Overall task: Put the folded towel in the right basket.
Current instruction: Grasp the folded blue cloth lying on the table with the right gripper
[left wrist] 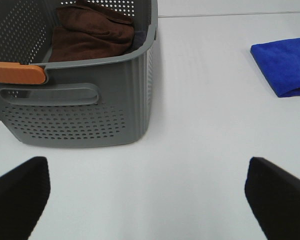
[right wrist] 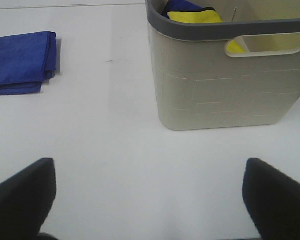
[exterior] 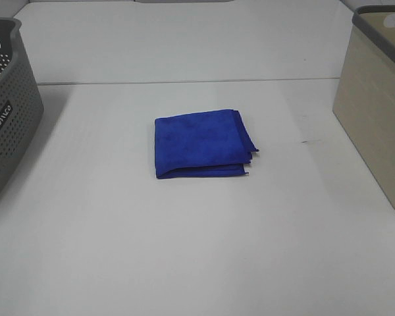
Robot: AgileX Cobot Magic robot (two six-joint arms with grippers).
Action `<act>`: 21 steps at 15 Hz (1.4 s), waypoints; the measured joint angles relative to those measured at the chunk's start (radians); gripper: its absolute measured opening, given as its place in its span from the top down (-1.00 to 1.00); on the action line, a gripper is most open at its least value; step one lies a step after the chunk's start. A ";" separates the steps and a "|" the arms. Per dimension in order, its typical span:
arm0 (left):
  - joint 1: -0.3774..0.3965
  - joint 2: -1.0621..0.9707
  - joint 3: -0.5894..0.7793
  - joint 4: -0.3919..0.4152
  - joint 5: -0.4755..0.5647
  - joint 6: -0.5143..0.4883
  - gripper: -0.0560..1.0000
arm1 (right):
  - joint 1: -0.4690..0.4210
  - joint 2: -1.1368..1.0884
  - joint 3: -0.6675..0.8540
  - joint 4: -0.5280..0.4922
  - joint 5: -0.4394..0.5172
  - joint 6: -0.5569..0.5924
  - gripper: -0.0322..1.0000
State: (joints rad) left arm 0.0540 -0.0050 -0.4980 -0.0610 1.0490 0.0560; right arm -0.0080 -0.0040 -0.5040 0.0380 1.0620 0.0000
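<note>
2 end effectors (left wrist: pixel 149 200) (right wrist: pixel 149 200), both spread wide

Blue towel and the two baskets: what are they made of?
Blue towel: soft cloth, probably microfiber, judging by its fuzzy matte nap. Gray basket: matte moulded plastic, perforated walls. Beige basket: smooth plastic, seemingly, with embossed panels and gray rim.

towel (exterior: pixel 203 143) mid-table (exterior: pixel 184 263) | left basket (exterior: pixel 6 112) left | right basket (exterior: pixel 375 99) right

From high at the near edge, facing far over the table (exterior: pixel 184 263), grey basket (exterior: pixel 6 112) cropped left, beige basket (exterior: pixel 375 105) right. From each wrist, low and close to its own basket. Shared by all three: the blue towel (exterior: pixel 201 143).
</note>
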 joint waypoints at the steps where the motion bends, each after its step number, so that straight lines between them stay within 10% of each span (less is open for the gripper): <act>1: 0.000 0.000 0.000 0.000 0.000 0.000 -0.98 | 0.000 0.000 0.000 0.000 0.000 0.000 -0.92; 8: 0.000 0.000 0.000 0.000 0.000 0.000 -0.98 | 0.000 0.295 -0.066 0.046 -0.011 -0.006 -0.88; 13: 0.000 0.000 0.000 0.000 0.000 0.000 -0.98 | 0.000 1.064 -0.515 0.350 -0.018 0.011 -0.86; 21: 0.000 0.000 0.000 0.000 0.000 0.000 -0.98 | 0.004 1.650 -0.873 0.596 -0.054 -0.198 -0.84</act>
State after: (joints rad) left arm 0.0540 -0.0050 -0.4980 -0.0610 1.0490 0.0560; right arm -0.0040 1.6460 -1.3770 0.6340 1.0080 -0.1980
